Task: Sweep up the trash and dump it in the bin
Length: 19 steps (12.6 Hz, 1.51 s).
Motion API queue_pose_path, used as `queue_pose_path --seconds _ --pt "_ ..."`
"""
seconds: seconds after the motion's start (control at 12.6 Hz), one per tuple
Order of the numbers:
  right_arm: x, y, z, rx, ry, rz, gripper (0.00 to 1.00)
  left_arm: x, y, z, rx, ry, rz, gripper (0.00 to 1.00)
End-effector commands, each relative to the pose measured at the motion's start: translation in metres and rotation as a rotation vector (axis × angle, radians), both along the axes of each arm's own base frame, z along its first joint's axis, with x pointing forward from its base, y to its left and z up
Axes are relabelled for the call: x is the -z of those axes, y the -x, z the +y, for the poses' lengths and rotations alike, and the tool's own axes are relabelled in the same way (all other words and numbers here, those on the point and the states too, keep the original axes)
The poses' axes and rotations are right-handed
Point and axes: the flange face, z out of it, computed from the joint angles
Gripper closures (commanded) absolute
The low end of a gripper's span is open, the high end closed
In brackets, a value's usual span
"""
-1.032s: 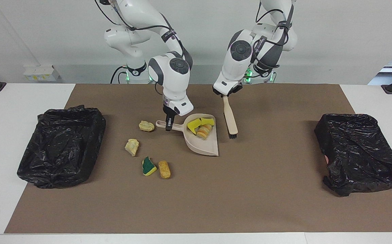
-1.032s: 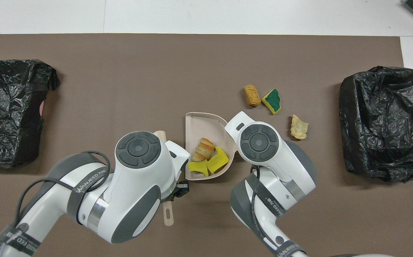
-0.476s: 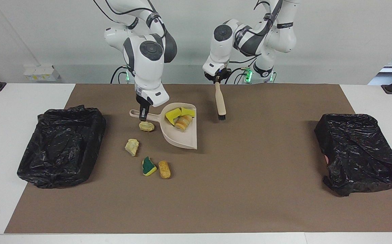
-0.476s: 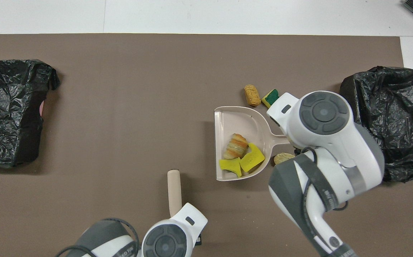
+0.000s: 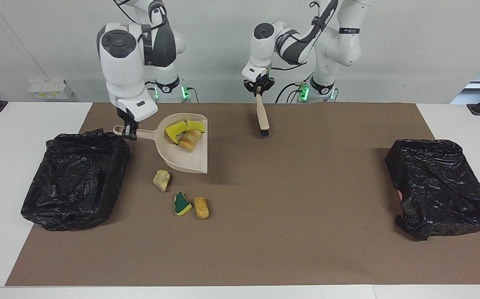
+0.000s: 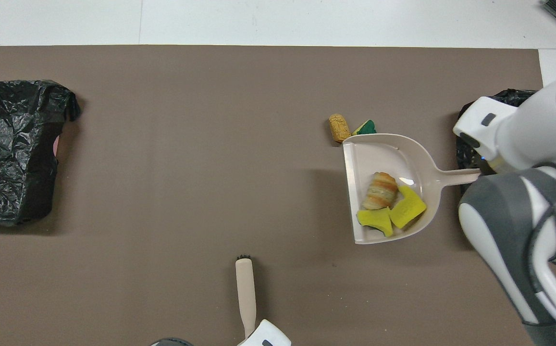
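Note:
My right gripper (image 5: 130,133) is shut on the handle of the beige dustpan (image 5: 186,151), which hangs above the mat beside the black-lined bin (image 5: 74,178) at the right arm's end. In the pan (image 6: 388,154) lie two yellow sponge bits (image 5: 175,131) and a tan lump (image 5: 190,140) of trash. On the mat lie a cream lump (image 5: 162,180), a green-and-yellow wedge (image 5: 181,203) and a tan lump (image 5: 201,207). My left gripper (image 5: 259,93) is shut on the beige hand brush (image 5: 262,118), which hangs bristles down over the mat's edge nearest the robots.
A second black-lined bin (image 5: 439,187) sits at the left arm's end of the brown mat (image 5: 289,216). In the overhead view the pan covers part of the wedge (image 6: 366,127), next to the tan lump (image 6: 339,128).
The right arm has lifted the loaded dustpan and carried it toward the bin at its end. The left arm has lowered the brush and drawn it back toward the robots.

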Motion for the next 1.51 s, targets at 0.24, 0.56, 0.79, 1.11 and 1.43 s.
queue_pose_path --seconds 0.24,0.56,0.79,1.11,1.43 --pt "-0.018 0.012 -0.160 0.052 -0.026 0.021 1.00 0.013 0.005 0.004 -0.025 0.004 0.032 1.00" --pt "-0.038 0.014 -0.251 0.023 0.118 -0.154 1.00 0.014 0.003 0.005 -0.005 0.022 0.059 0.96" --pt "-0.049 0.010 -0.276 -0.050 0.240 -0.227 1.00 0.018 -0.007 0.006 -0.014 0.008 0.073 0.51" --pt "-0.041 0.020 -0.307 0.010 0.376 -0.190 1.00 0.006 -0.059 0.004 0.018 0.042 0.074 0.15" --pt "-0.038 0.027 -0.304 0.199 0.550 -0.135 1.00 -0.046 -0.146 0.017 0.063 0.020 -0.069 0.00"
